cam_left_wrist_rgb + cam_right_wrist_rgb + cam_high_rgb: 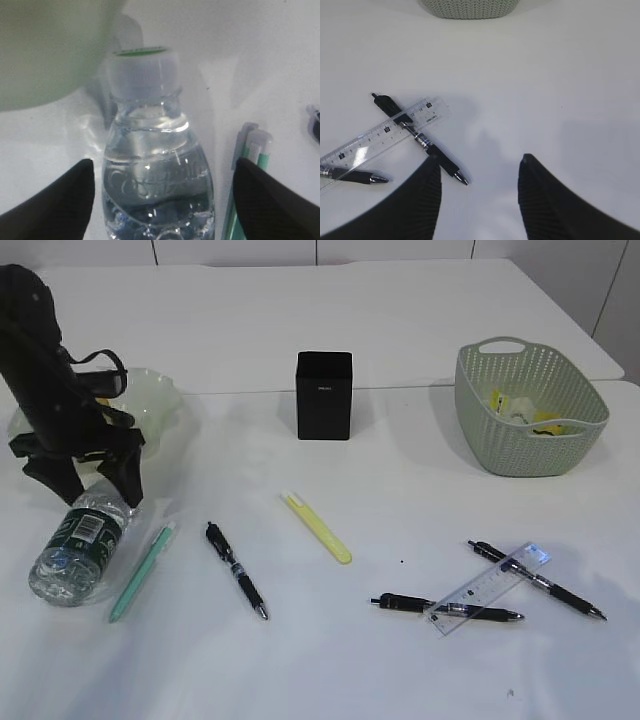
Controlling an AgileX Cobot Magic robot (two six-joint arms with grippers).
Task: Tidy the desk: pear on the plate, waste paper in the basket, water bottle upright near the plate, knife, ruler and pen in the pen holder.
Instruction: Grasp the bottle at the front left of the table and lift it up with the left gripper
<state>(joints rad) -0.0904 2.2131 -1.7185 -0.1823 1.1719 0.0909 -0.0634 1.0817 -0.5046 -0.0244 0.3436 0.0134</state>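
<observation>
We see left gripper (160,200) spread apart astride the lying water bottle (157,165), cap toward frame top, near plate (165,400).

White tabletop (420,660) fills most of view; a seam crosses it level with the black box (324,395). Beyond the box, pale panelled wall (300,250) with vertical joints. Even, soft lighting.

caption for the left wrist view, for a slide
Open left gripper straddling the neck of the water bottle lying on the desk, green pen alongside.
</observation>
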